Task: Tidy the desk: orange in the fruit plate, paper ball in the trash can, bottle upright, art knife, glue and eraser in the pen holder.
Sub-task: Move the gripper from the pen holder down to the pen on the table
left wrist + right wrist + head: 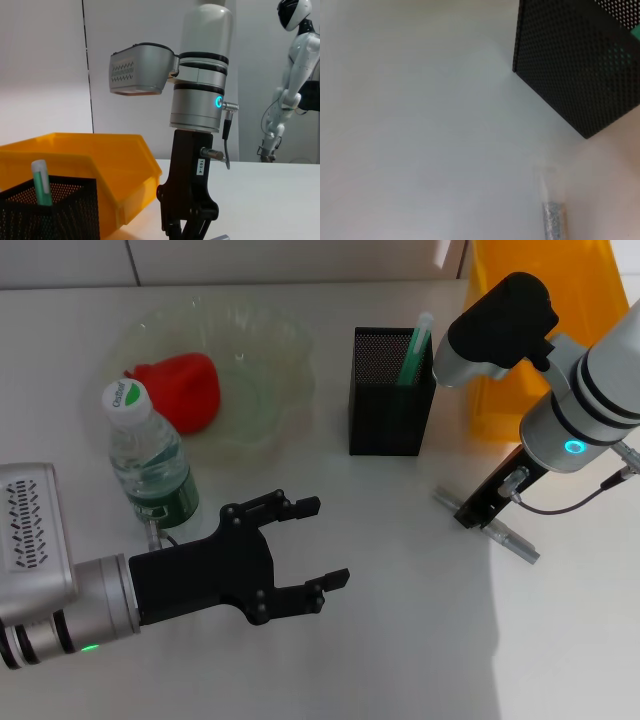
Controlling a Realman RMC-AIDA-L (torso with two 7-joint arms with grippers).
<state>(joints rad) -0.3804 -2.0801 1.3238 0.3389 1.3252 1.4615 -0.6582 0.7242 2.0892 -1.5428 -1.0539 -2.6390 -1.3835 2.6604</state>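
From my head camera, my left tool (305,555) hovers low over the white worktop (400,640), its black fingers spread apart and holding nothing. Just behind it the bottle (148,455) stands upright, near the fruit plate (265,350), where the orange (183,390) lies. The pen holder (390,390) stands mid-worktop with a green-capped stick (412,348) inside, and the trash can (545,330) is behind my right arm. My right tool (478,512) is down at the worktop over a slim grey art knife (500,530); I cannot tell whether its fingers are together or apart.

My left wrist camera shows my right arm beside the trash can (100,165) and the pen holder (50,210).

My right wrist camera shows the pen holder (580,65) and the art knife's tip (553,220) on the worktop.
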